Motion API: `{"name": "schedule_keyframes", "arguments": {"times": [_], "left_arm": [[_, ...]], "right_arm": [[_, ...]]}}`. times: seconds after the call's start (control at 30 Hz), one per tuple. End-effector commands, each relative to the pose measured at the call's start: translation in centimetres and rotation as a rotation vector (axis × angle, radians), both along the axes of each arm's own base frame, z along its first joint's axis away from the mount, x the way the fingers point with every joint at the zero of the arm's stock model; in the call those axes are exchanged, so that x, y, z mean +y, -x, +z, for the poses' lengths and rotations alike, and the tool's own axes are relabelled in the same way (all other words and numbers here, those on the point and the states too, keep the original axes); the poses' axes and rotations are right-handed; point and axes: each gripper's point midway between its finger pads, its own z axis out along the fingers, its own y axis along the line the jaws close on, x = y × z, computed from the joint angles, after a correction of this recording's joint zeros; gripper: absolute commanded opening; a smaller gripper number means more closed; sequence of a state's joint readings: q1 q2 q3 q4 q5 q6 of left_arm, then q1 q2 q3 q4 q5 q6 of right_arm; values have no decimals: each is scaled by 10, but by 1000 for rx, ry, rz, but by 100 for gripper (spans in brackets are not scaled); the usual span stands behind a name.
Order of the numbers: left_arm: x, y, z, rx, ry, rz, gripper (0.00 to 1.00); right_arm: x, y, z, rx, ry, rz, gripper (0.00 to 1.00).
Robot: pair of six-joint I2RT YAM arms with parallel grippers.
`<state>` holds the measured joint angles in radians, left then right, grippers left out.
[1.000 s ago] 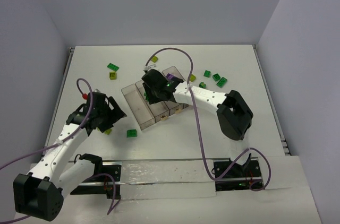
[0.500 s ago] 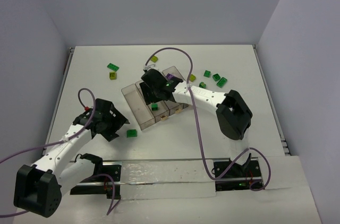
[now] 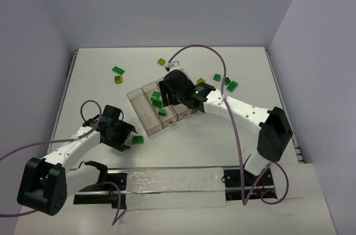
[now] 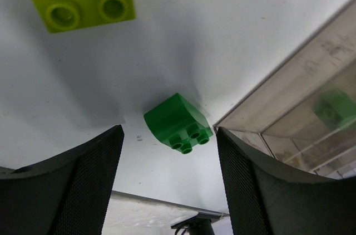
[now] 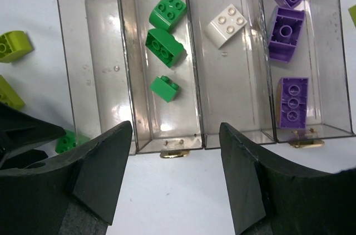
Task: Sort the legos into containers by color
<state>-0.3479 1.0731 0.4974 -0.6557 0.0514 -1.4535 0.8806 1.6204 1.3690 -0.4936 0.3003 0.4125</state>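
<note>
Left tool (image 4: 168,154) gapes at a dark green lego (image 4: 178,129) by the tray (image 5: 119,62) corner; right tool (image 5: 175,135) hangs spread above it

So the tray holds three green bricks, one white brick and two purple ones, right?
Not quite. The right wrist view shows three purple bricks in the end compartment, not two. The three green bricks and one white brick are right.

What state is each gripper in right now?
Left gripper: open, empty, astride a dark green lego brick.
Right gripper: open, empty, above the compartment tray.
</note>
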Motion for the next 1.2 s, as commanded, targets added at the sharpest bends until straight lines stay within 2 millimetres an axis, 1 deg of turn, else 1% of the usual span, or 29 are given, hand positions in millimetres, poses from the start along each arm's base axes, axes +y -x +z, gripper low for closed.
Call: {"name": "schedule_keyframes", "arguments": {"times": [0.0, 0.13, 0.33, 0.47, 0.63, 0.73, 0.77, 0.8, 0.9, 1.0, 1.1, 1.17], "left_arm": [[-6, 0, 10, 48, 19, 63, 74], [-10, 2, 7, 69, 32, 83, 73], [-21, -2, 4, 84, 46, 79, 76], [-24, -2, 1, 92, 42, 79, 75], [-30, -3, -3, 96, 53, 80, 65], [-31, -4, -2, 98, 39, 75, 54], [-32, -5, -1, 95, 40, 75, 54], [-31, -4, 0, 99, 32, 76, 45], [-29, -2, 0, 102, 27, 83, 38], [-26, 1, 2, 101, 17, 93, 33], [-21, 1, 11, 81, 3, 101, 27], [-13, 0, 26, 49, -28, 113, 23]], "right_arm": [[-12, 0, 4, -21, -1, -43, 72], [-14, 1, 3, -20, 0, -45, 72], [-16, 2, 0, -16, 3, -43, 72], [-18, 3, -3, -12, 10, -47, 72], [-18, 6, -9, 0, 16, -39, 72], [-18, 7, -11, 4, 16, -36, 71], [-18, 7, -11, 4, 16, -36, 71], [-18, 7, -11, 2, 16, -37, 72], [-18, 6, -10, 0, 17, -37, 72], [-18, 5, -10, -1, 16, -39, 72], [-17, 6, -9, -3, 12, -37, 72], [-18, 4, -7, -7, 9, -44, 72]]}}
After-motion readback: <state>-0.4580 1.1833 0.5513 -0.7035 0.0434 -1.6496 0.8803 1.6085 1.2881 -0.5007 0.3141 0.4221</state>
